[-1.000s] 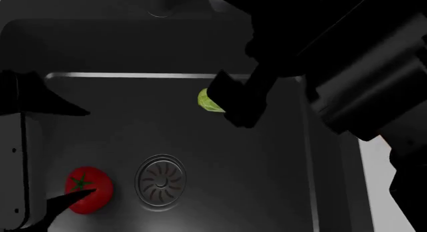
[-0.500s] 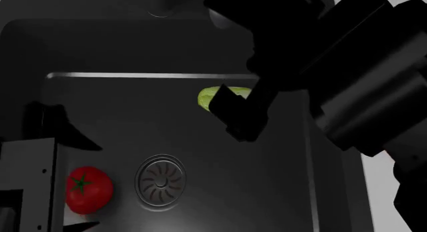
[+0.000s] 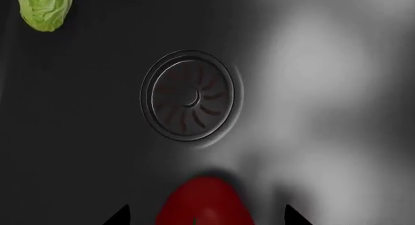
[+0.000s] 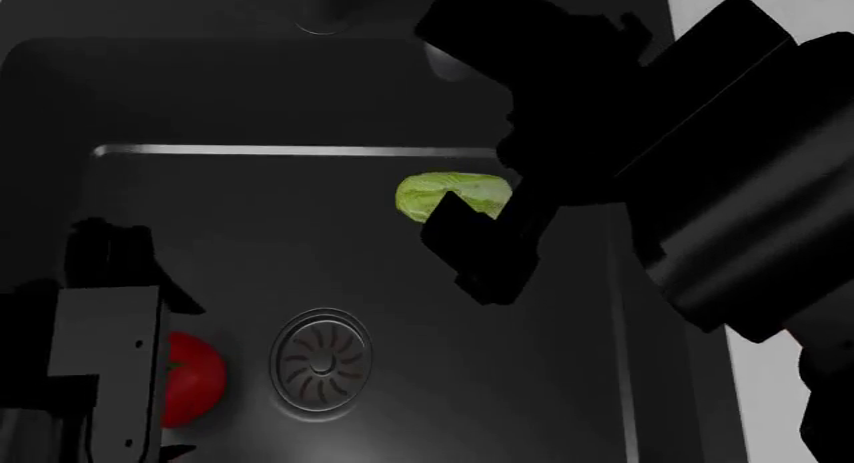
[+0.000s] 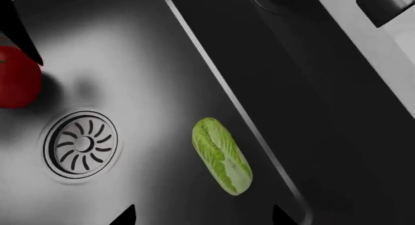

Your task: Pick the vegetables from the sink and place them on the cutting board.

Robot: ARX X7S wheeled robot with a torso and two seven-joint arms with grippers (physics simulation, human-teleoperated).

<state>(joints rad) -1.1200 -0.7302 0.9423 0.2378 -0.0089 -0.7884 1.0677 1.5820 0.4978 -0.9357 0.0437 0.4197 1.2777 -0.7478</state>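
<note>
Both vegetables are found on the floor of the sink (image 4: 400, 43), with the drain (image 4: 322, 360) between them. The tomato (image 3: 206, 201) is seen in the left wrist view straight ahead of the left gripper (image 3: 204, 216), between its two fingertips, which are spread wide and hold nothing. The cabbage (image 5: 222, 155) is seen ahead of the right gripper (image 5: 204, 215), whose jaws are likewise released and empty; its long axis is judged to run roughly along the reach, slightly angled, rather than across the gap. Each vegetable is judged nearer to its own arm, the left being the closer to a grasp. The cutting board is not shown.
</note>
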